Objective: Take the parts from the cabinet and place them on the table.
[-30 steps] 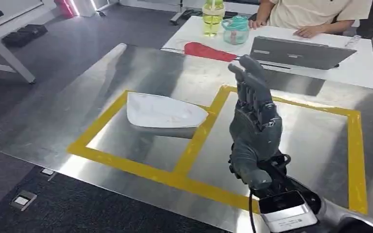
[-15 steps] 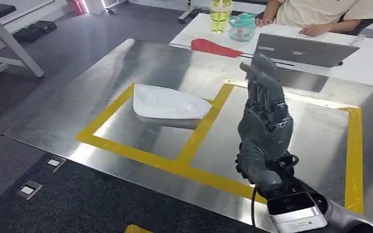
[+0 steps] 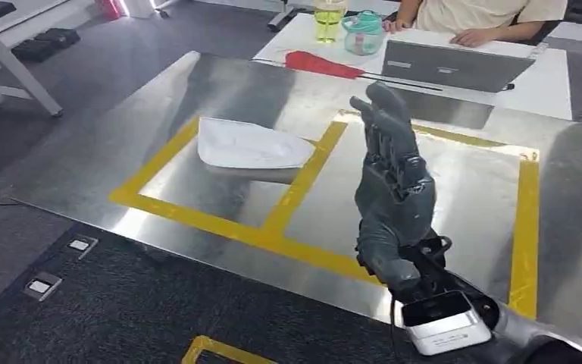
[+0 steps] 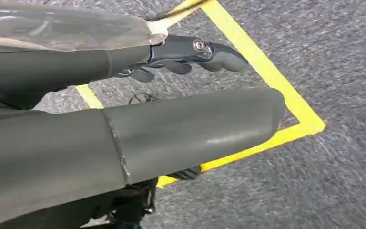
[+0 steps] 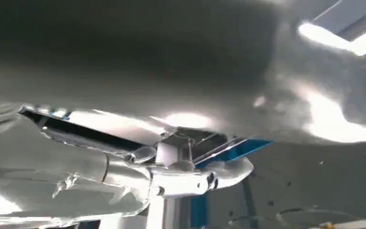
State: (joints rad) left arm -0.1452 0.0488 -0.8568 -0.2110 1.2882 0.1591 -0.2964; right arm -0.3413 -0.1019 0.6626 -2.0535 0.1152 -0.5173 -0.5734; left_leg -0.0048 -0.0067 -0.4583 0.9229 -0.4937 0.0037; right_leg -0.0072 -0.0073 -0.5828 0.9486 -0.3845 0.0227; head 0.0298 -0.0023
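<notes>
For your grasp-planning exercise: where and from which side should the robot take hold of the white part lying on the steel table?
Probably the white part at its near long edge, which seems raised over a shadow, letting fingers slide under. It is wide and flat, so a top pinch looks poor. Come from the robot's side, low.

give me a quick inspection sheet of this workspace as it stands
surface: shiny metal table marked with yellow tape in two boxes
job's things: white part lies in the left box
clutter: nothing seen on the metal table
hands: right hand raised over the right box, fingers straight, empty; left hand hangs over the floor, holding nothing
cables: thin black cable at the right wrist
surroundings: white desk behind with laptop, red item, bottle, a seated person
</notes>
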